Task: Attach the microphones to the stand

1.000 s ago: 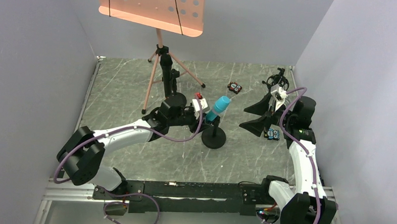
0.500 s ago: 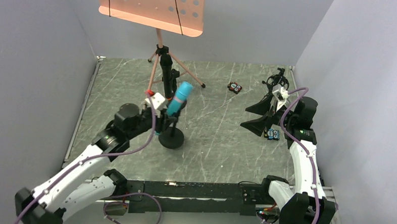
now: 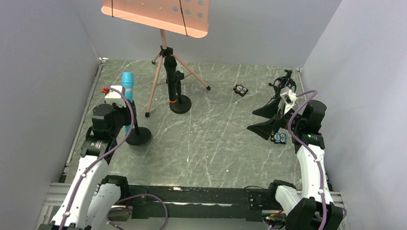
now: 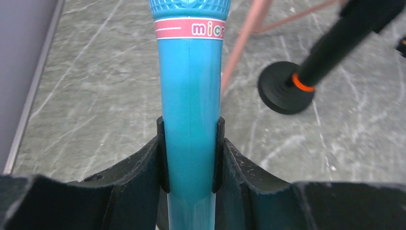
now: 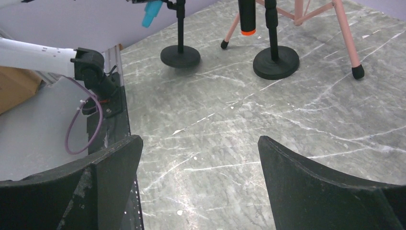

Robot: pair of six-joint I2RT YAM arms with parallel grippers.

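Note:
The cyan-blue microphone stands upright in a black stand with a round base at the left of the table. My left gripper is shut on its body; the left wrist view shows both pads pressed on the cyan microphone. The black microphone with the orange ring sits in a second stand with a round base, also in the left wrist view. My right gripper is open and empty at the right. The silver-headed microphone is out of view.
A pink music stand's tripod stands behind the two microphone stands, its legs spread on the table. Small colourful blocks lie at the back and by my right gripper. A black tangle sits at the back right. The left wall is close.
My left arm has swung from the middle of the table to the left side, carrying the cyan microphone and its stand along. The right arm has not moved.

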